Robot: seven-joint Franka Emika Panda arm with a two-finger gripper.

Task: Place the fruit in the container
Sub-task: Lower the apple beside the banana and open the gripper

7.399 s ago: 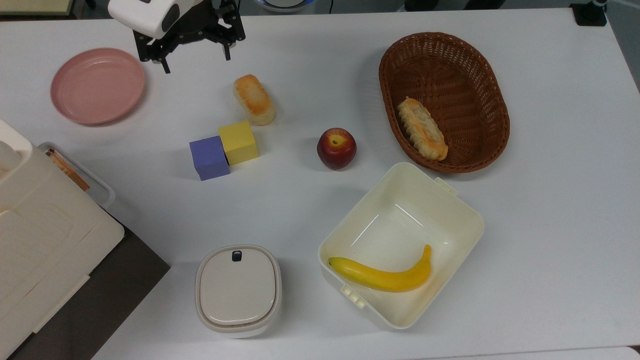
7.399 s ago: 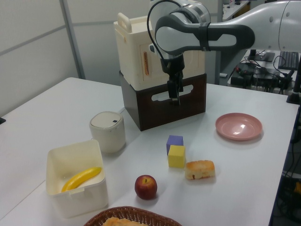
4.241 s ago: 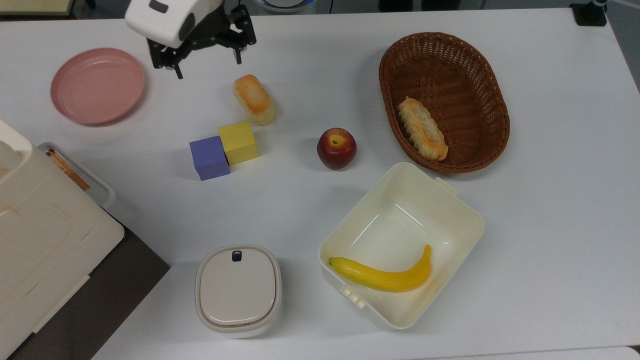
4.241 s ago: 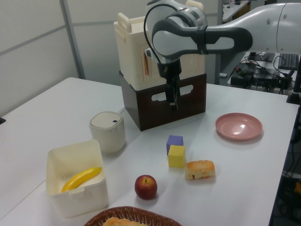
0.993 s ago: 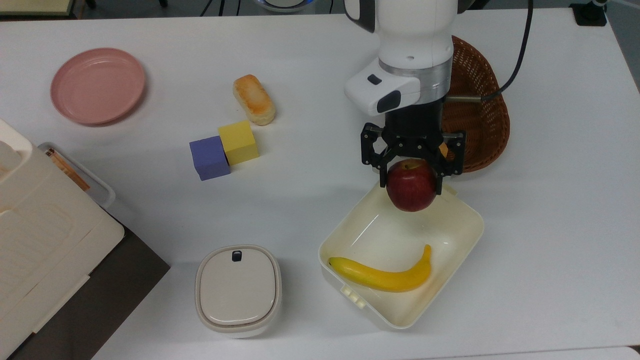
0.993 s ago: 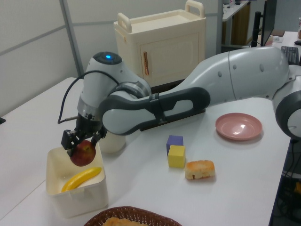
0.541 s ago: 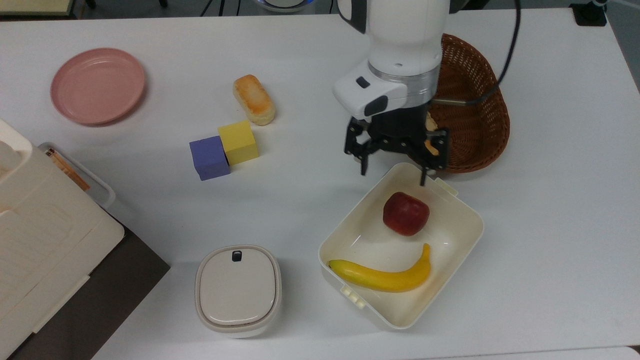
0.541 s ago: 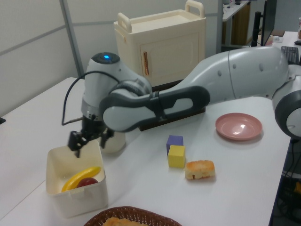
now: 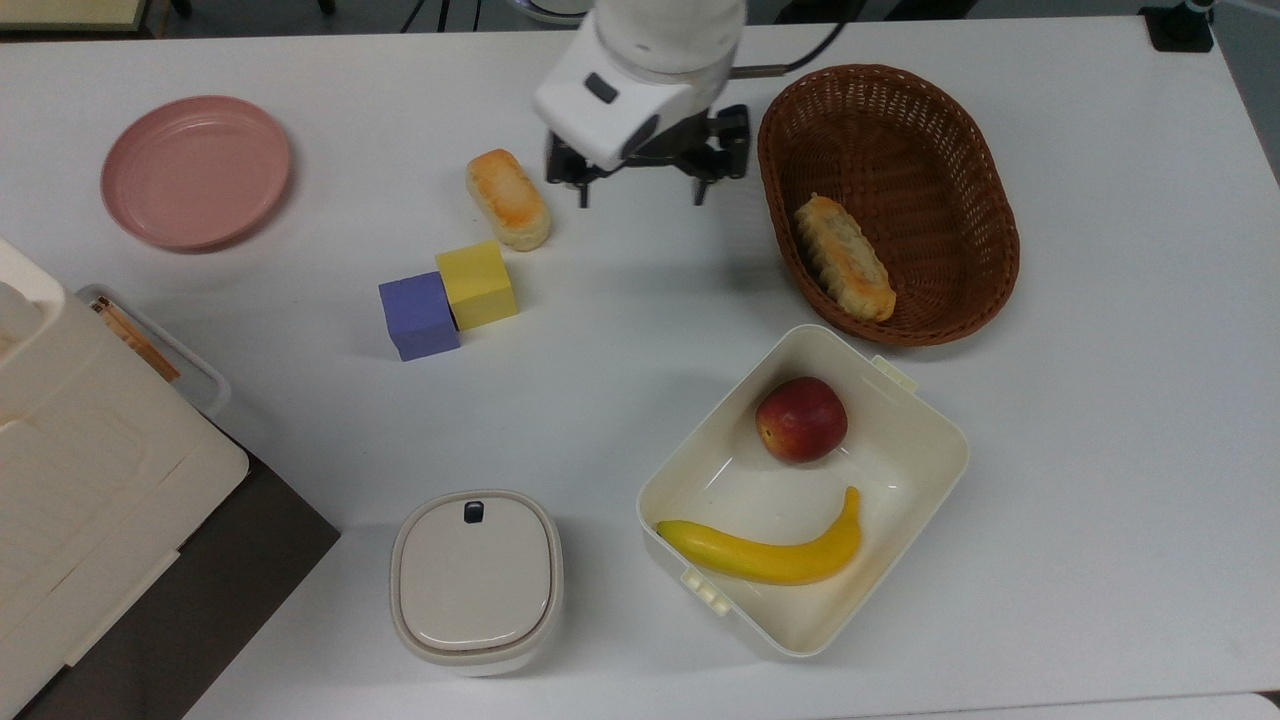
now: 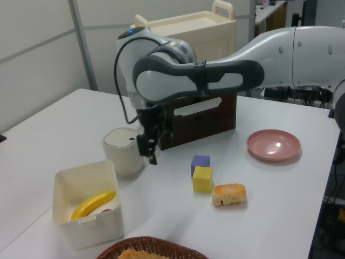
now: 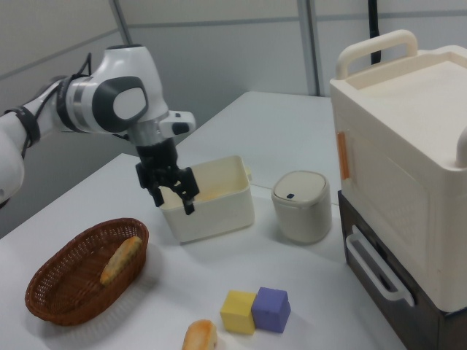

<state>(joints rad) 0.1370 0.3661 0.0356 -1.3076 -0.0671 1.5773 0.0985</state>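
The fruit, a dark-red apple (image 9: 800, 420), lies inside the cream-white square container (image 9: 945, 465), at its end nearest the basket in the top view. A yellow banana (image 9: 770, 555) lies beside it in the same box. My gripper (image 9: 641, 198) is open and holds nothing. In the top view it hangs well above the container, between the bread roll and the basket. In the right view the gripper (image 11: 174, 205) hangs in front of the container (image 11: 219, 211). In the left view the gripper (image 10: 149, 154) sits up and to the right of the container (image 10: 86, 226), whose wall hides most of the apple.
A brown wicker basket (image 9: 960, 130) holds a pastry (image 9: 843, 258). A bread roll (image 9: 508, 198), a yellow cube (image 9: 477, 284) and a purple cube (image 9: 418, 315) lie mid-table. A pink plate (image 9: 195, 170), a lidded beige box (image 9: 475, 580) and a cream cabinet (image 9: 90, 480) occupy the top view's left.
The gripper let the apple go and it dropped into the container, rolling slightly. The open gripper then rose and moved away toward the top view's upper left.
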